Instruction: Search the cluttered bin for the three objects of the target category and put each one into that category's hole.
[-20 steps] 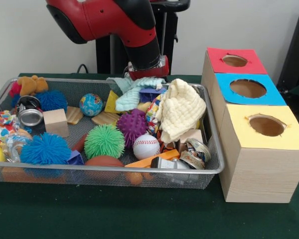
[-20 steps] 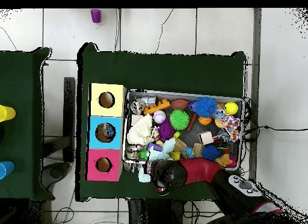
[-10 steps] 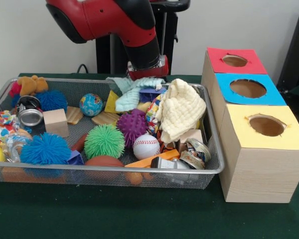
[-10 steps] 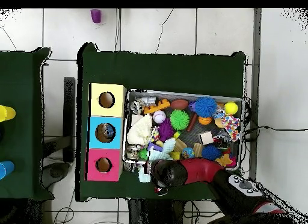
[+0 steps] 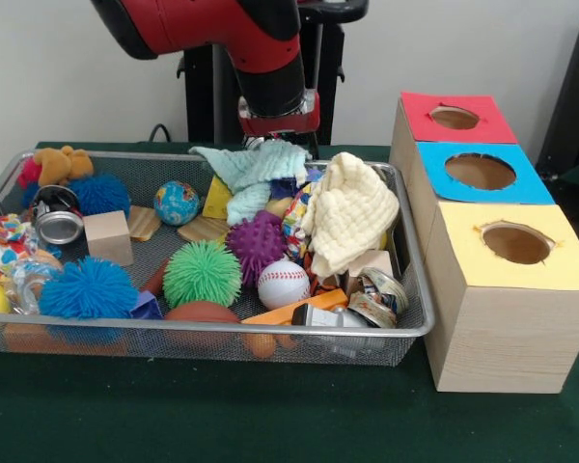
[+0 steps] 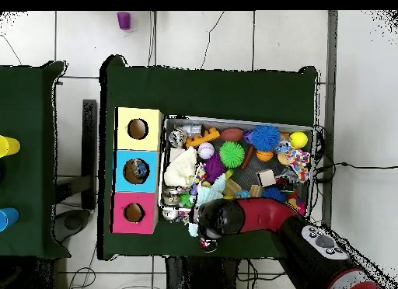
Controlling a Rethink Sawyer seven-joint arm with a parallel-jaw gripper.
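Note:
The silver wire mesh bin [image 5: 222, 329] holds a clutter of toys and also shows in the overhead view [image 6: 233, 121]. My gripper [image 5: 276, 142] hangs over the bin's far rim, shut on a mint-green cloth [image 5: 254, 172] that hangs from it, raised over the pile. A cream waffle cloth [image 5: 352, 212] lies just to its right. In the overhead view the arm [image 6: 233, 218] covers the gripper; the mint cloth [image 6: 206, 196] shows beside it. Three wooden boxes with holes stand beside the bin: red-topped [image 5: 454, 118], blue-topped [image 5: 481, 172], yellow-topped [image 5: 514, 243].
In the bin lie a purple spiky ball [image 5: 256, 241], a green spiky ball [image 5: 202, 273], a baseball [image 5: 283, 284], blue fuzzy balls [image 5: 88, 288], a globe ball [image 5: 176, 203], a wooden block [image 5: 108, 236], a can [image 5: 58, 220] and a plush [image 5: 58, 164]. The robot's pedestal [image 5: 261, 68] stands behind.
The gripper has risen a little and shifted slightly left, pulling the mint-green cloth up off the pile so it spreads and hangs. Other objects have not moved.

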